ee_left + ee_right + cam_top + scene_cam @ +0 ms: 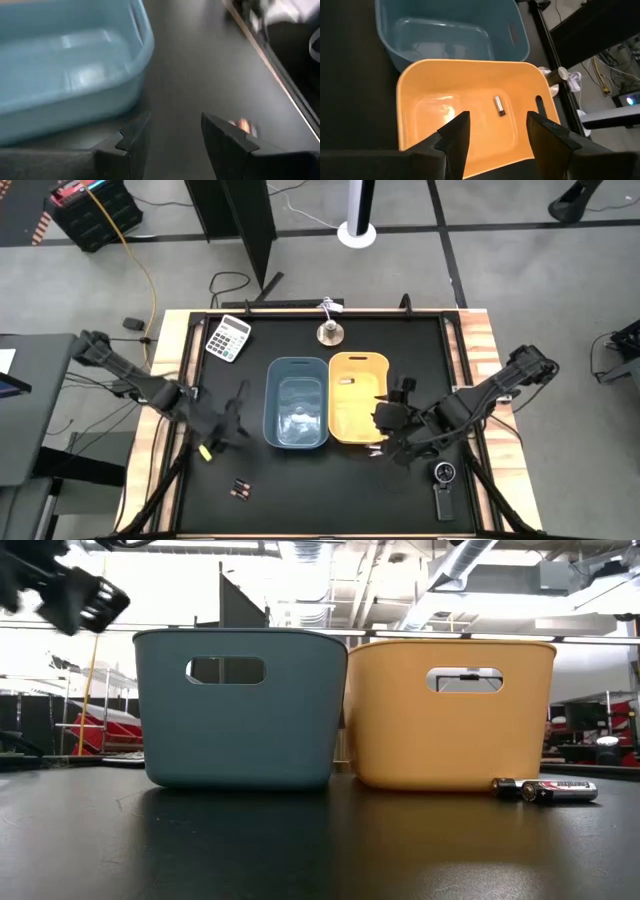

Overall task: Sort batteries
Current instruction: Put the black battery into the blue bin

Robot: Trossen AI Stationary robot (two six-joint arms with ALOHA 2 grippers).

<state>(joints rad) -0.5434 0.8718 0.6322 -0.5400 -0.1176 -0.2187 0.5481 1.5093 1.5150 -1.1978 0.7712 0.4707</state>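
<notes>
Two dark batteries with reddish ends [240, 489] lie on the mat near its near-left edge. A small yellow object [205, 450] lies below the left arm; what it is I cannot tell. One silver battery [499, 106] lies on the yellow bin's floor [346, 380]. Two more batteries [545, 790] lie on the table against the yellow bin's near side. My left gripper [237, 408] hovers open left of the blue bin [297, 402], raised above the table [70, 590]. My right gripper [495, 125] is open above the yellow bin's [470, 95] right part [385, 408].
A calculator [228, 337] and a call bell [329, 332] sit at the far side of the mat. A black round-dial gadget with a handle [444, 485] lies near the right near corner. Both bins stand side by side in the middle, and bare mat lies in front of them.
</notes>
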